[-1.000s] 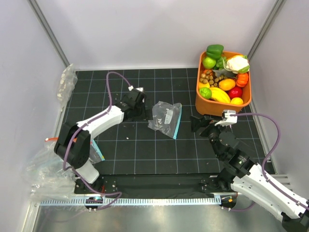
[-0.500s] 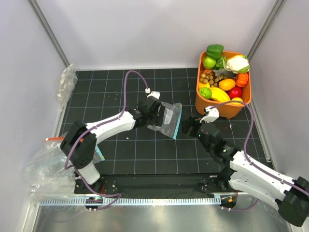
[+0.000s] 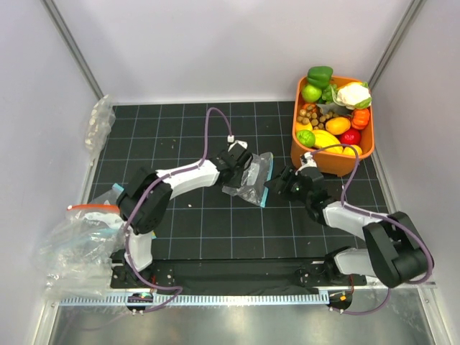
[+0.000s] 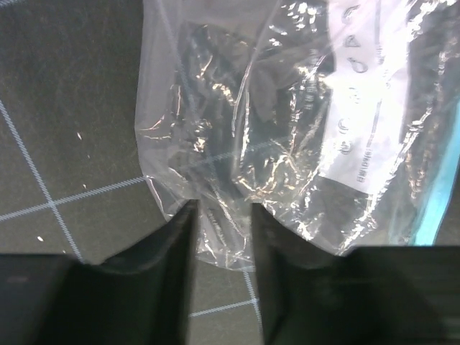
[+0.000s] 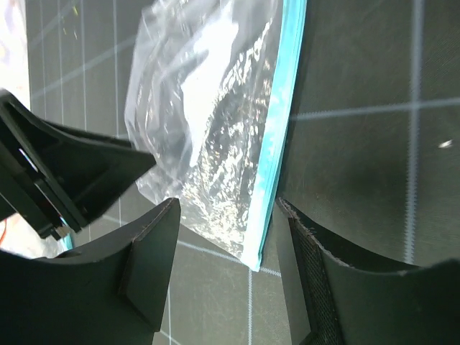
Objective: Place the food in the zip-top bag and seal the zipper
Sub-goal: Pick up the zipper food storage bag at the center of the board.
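Observation:
The zip-top bag (image 3: 250, 176) lies flat and crumpled on the dark grid mat, its teal zipper (image 3: 267, 180) along the right edge. My left gripper (image 3: 243, 164) is at the bag's left side. In the left wrist view my left gripper (image 4: 223, 212) has narrow but open jaws, and the bag (image 4: 287, 129) has its edge between the fingertips. My right gripper (image 5: 226, 205) is open, straddling the near corner of the zipper (image 5: 280, 136). The food sits in the orange bin: a round lime-green fruit (image 3: 311, 93) and an oval orange-yellow one (image 3: 338, 125).
The orange bin (image 3: 332, 162) at the back right also holds a cauliflower (image 3: 353, 94), a green bell pepper (image 3: 320, 74), nuts and other toy produce. A clear bag (image 3: 99, 122) lies at the far left, and a pile of bags (image 3: 72, 244) at the near left.
Both arms have reached in to the bag. The left gripper has come from the left onto its edge and narrowed. The right gripper has moved left to the zipper corner and narrowed.

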Robot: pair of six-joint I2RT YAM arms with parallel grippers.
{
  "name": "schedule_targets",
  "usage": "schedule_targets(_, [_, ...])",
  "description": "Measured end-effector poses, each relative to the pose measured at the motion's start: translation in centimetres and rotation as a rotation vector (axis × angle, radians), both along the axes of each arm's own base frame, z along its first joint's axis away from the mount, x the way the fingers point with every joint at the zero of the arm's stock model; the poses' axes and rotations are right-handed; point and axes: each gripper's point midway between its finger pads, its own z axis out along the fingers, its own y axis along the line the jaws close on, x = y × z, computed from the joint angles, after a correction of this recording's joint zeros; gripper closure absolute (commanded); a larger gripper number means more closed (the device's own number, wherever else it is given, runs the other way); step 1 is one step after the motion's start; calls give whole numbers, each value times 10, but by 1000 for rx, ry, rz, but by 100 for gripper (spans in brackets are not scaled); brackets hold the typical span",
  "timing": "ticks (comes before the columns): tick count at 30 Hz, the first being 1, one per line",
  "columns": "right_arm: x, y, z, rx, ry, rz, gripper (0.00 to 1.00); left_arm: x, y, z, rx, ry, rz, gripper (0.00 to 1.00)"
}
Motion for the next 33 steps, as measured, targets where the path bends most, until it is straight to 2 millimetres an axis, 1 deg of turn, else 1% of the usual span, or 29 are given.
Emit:
schedule_targets(1, [-1, 3, -4, 7, 12, 12, 39, 0, 1, -2, 8, 6, 1, 69])
schedule_targets(2, [-1, 5, -8, 15, 27, 22, 39, -1, 2, -4, 16, 11, 3, 75])
schedule_targets(4, [-1, 9, -15, 25, 46, 33, 39, -3, 4, -7, 29, 23, 4, 81])
schedule_targets(8, [-1, 11, -30, 28, 87, 37, 39, -4, 6, -12, 51, 41, 5, 82])
schedule_targets(11, [-1, 11, -35, 22, 102, 36, 39, -3, 5, -14, 58, 47, 6, 83])
schedule_targets(14, [1, 12, -39, 20, 109, 36, 41, -4, 6, -15, 62, 55, 4, 84])
schedule_targets(16, [5, 15, -39, 25, 106, 40, 45, -5, 6, -15, 63, 58, 3, 85])
schedule_targets(22, [7, 20, -38, 43, 102, 62, 46, -6, 7, -15, 65, 62, 3, 85])
schedule_targets(24, [8, 23, -38, 51, 103, 74, 49, -6, 7, -15, 66, 62, 3, 85])
schedule_targets(25, [9, 25, -39, 55, 106, 80, 52, -6, 7, -15, 66, 62, 3, 85])
schedule_targets(28, [9, 29, -41, 65, 118, 98, 54, -7, 7, -16, 69, 64, 1, 86])
schedule_targets(31, [8, 32, -43, 73, 126, 115, 62, -8, 7, -16, 71, 66, -1, 85])
schedule_targets(33, [7, 34, -41, 81, 124, 126, 64, -8, 7, -16, 75, 66, -4, 85])
